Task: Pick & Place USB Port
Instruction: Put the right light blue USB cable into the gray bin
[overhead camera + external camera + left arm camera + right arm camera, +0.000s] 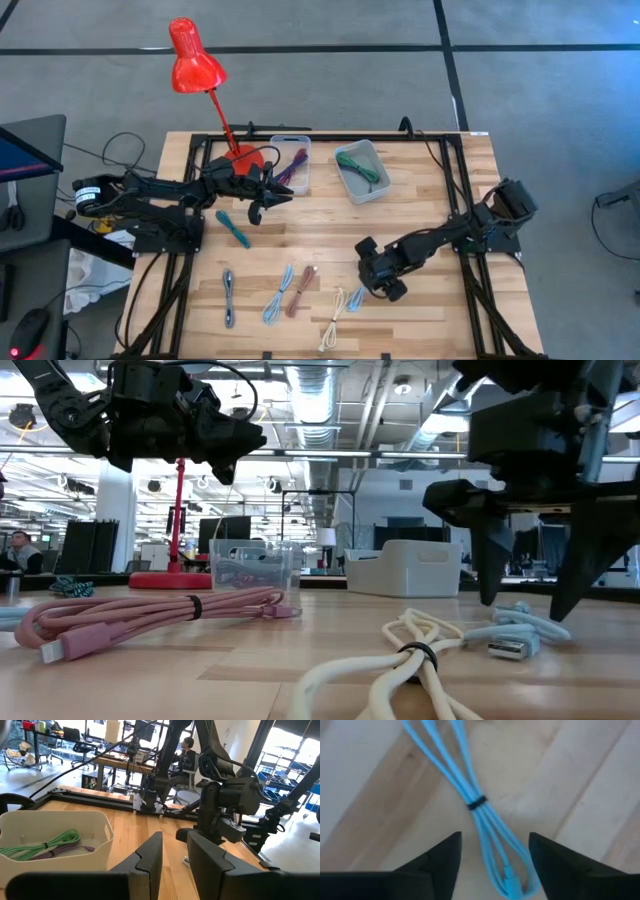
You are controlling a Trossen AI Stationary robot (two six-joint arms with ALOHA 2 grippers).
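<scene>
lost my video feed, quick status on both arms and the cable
Right end effector open, straddling light blue cable, not gripping. Left end effector hovering near clear bin, nothing held. Nothing in the way.

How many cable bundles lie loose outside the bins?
6: teal bundle near left gripper; grey, blue, pink, cream bundles across the front; light-blue bundle beneath right gripper.
</scene>
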